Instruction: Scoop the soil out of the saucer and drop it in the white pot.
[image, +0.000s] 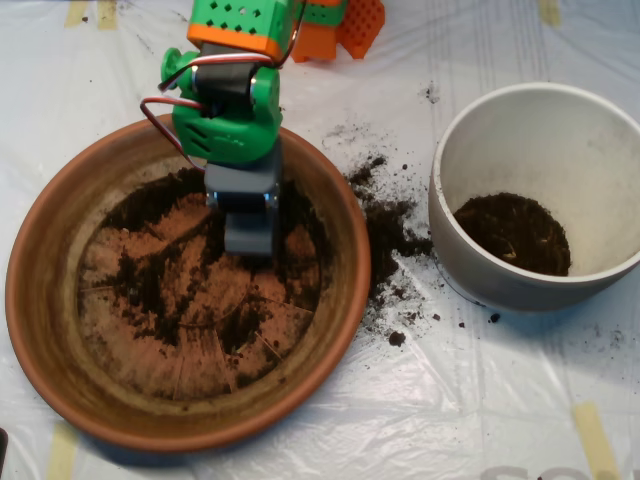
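The terracotta saucer (40, 300) fills the left half of the overhead view. A thin, patchy layer of dark soil (150, 285) lies smeared over its floor, thicker toward the back. My grey scoop (248, 232) hangs from the green arm and points down into the saucer's back middle, its tip at or just above the soil. The white pot (600, 150) stands at the right, apart from the saucer, with a heap of soil (515, 232) on its bottom.
Spilled soil (385, 225) is scattered on the white plastic sheet between saucer and pot. The arm's orange base (340, 25) stands at the top edge. Strips of yellow tape (598, 430) hold the sheet down.
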